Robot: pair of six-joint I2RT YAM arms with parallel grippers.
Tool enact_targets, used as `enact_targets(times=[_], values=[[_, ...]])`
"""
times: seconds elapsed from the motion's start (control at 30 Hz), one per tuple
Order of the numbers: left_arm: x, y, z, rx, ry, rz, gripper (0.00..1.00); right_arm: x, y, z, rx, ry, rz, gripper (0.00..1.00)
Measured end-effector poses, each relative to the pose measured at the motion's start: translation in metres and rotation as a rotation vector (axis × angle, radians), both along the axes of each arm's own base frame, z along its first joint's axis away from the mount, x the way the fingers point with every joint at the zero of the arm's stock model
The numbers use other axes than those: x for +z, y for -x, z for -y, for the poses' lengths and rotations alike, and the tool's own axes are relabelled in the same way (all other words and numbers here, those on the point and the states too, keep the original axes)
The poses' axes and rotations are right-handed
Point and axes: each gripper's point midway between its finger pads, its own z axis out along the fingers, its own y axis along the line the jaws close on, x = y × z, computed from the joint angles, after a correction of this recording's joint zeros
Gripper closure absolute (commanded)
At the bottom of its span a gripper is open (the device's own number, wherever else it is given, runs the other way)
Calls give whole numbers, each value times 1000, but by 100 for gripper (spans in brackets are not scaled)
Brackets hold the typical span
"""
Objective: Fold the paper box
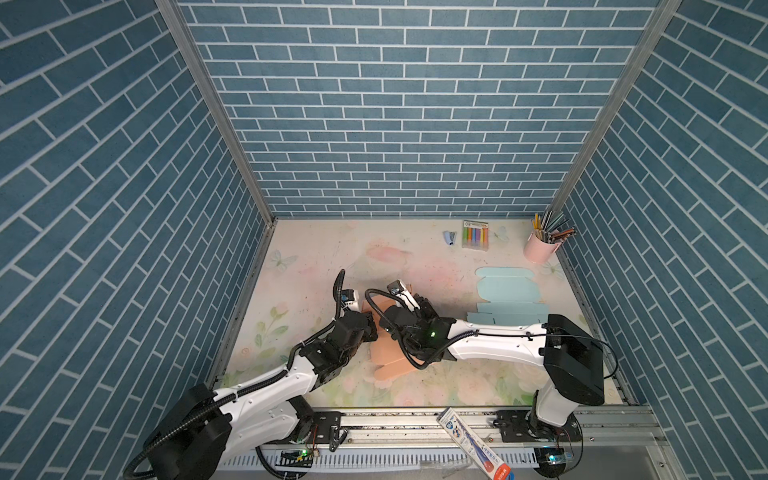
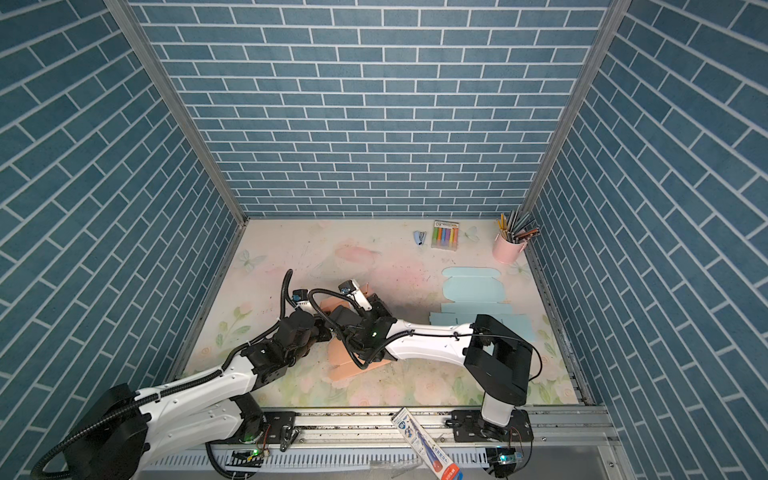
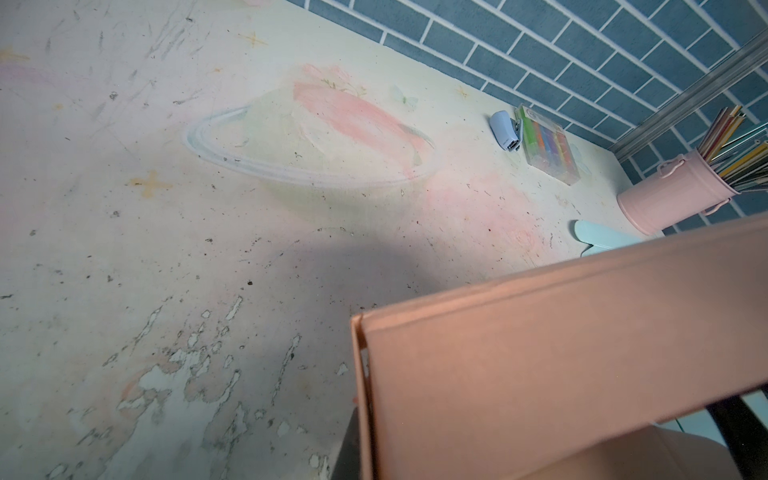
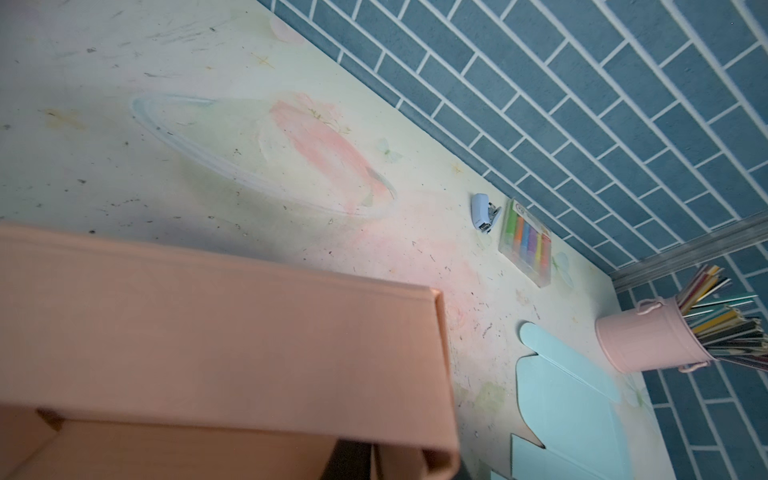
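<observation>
Enclosing walls: we see blue brick-pattern panels (image 1: 415,124) on three sides, joined by grey metal corner posts.
Counter: the counter (image 1: 332,257) carries a pale floral print with butterflies. It is scuffed and speckled, and the left wrist view shows patches where the print has flaked off.
Paper box: the paper box (image 1: 390,361) is salmon-pink card, matte and smooth. It lies at mid-counter between the two arms and is partly hidden under them.
Box shape: both wrist views show one wall (image 3: 540,353) folded upright, with a doubled rim and a crisp corner. The near end stays flat and ends in rounded tabs.
Box axis: in both top views its long axis runs roughly from the front rail toward the back wall, leaning slightly.
Left hand: the left hand (image 1: 368,320) is closed right at the box, but we cannot see whether card sits between its fingers.
Right hand: the right hand (image 1: 419,306) is at the far part of the box, and its fingers stand partly open.
Right side: a flat light-blue box blank (image 1: 507,295) lies unfolded.
Back edge: a small blue stapler (image 1: 449,237), a clear pack of coloured markers (image 1: 475,235) and a pink metal pencil cup (image 1: 538,248) sit there.
</observation>
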Motion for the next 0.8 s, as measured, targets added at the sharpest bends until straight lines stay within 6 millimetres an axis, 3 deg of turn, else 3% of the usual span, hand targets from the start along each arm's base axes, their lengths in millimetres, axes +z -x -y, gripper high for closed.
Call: enact_targets(times=[0.13,0.27,0.6,0.8], values=[[1,2,4,-1,17,-1,100,7,-2,5,-39,-12,40,93],[5,3,12,-7,37,1,100,13,-4,9,-71,0,77,93],[12,3,18,-6,60,27,100,21,1,8,-69,15,97,64],[23,-2,17,0,58,72,100,44,41,-2,60,-111,60,45]])
